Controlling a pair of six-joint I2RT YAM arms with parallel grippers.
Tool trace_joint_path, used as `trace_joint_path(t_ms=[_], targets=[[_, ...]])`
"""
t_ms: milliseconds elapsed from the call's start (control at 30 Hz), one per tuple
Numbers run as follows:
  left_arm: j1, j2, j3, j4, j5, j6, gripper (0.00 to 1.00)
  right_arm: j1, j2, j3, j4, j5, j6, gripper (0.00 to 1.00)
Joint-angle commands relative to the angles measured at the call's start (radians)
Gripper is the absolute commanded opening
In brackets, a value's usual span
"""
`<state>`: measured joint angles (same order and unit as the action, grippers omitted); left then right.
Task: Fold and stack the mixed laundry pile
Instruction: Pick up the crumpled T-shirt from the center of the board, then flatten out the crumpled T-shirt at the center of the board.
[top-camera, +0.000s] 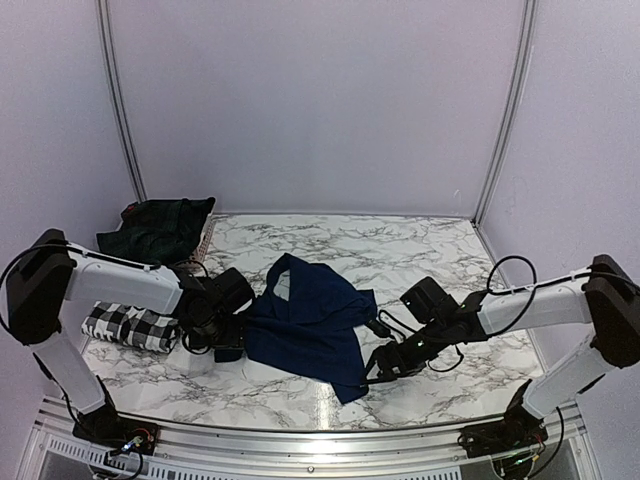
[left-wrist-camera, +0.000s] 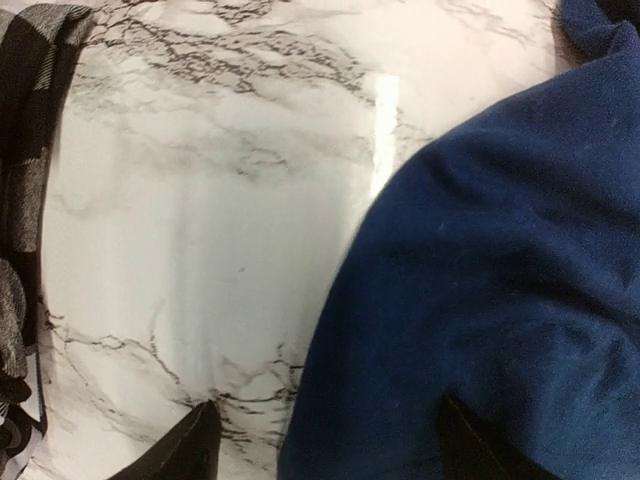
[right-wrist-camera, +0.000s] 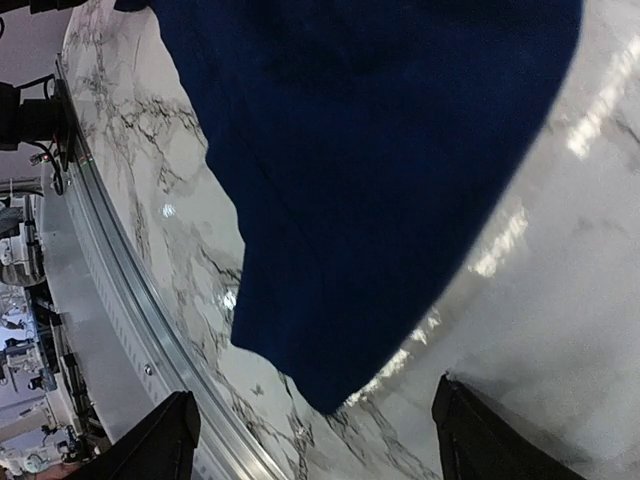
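A navy blue T-shirt (top-camera: 310, 315) lies rumpled at the middle of the marble table (top-camera: 420, 250). The left gripper (left-wrist-camera: 330, 445) hangs at its 9 o'clock edge with fingers spread wide, one over bare marble and one over blue cloth, gripping nothing. The right gripper (right-wrist-camera: 315, 430) is at the shirt's 5 o'clock corner, fingers likewise apart (the pointed hem lies just ahead, between them). A folded black-and-white check shirt (top-camera: 130, 325) rests farther toward 9 o'clock, and a dark plaid garment (top-camera: 155, 230) is heaped at 10 o'clock.

High rear view looking down; wrist views close, sharing navy T-shirt (top-camera: 310, 318)
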<state>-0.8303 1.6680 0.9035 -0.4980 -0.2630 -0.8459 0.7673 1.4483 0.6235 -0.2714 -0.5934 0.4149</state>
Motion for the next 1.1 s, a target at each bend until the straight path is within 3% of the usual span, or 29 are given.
trace_joint_path(t_ms=[0,67,167,233,300,367,500,700,867,1067], targets=[[0.003,0.084,0.016,0.026,0.062,0.019,0.71,0.076,0.142,0.061,0.032,0.118,0.043,0.79],[-0.001,0.093,0.009,0.055,0.086,0.014,0.63,0.089,0.202,0.072,0.063,0.114,0.055,0.73],[-0.013,0.092,0.002,0.084,0.116,0.010,0.45,0.089,0.266,0.091,0.071,0.123,0.066,0.53],[-0.025,0.100,0.012,0.095,0.136,0.011,0.31,0.086,0.257,0.095,0.064,0.146,0.066,0.36],[-0.032,0.106,0.042,0.094,0.165,0.026,0.15,0.071,0.222,0.101,0.042,0.166,0.060,0.13],[-0.045,0.081,0.083,0.095,0.177,0.038,0.03,0.047,0.160,0.129,-0.013,0.191,0.038,0.00],[-0.051,-0.039,0.191,0.089,0.156,0.065,0.00,-0.041,-0.013,0.269,-0.177,0.294,-0.039,0.00],[-0.035,-0.165,0.480,0.013,0.070,0.146,0.00,-0.205,-0.098,0.688,-0.422,0.435,-0.227,0.00],[-0.038,-0.214,0.722,0.013,0.088,0.228,0.00,-0.218,-0.102,1.034,-0.528,0.475,-0.329,0.00],[-0.098,-0.273,0.887,0.025,0.149,0.336,0.00,-0.205,-0.054,1.449,-0.722,0.442,-0.394,0.00]])
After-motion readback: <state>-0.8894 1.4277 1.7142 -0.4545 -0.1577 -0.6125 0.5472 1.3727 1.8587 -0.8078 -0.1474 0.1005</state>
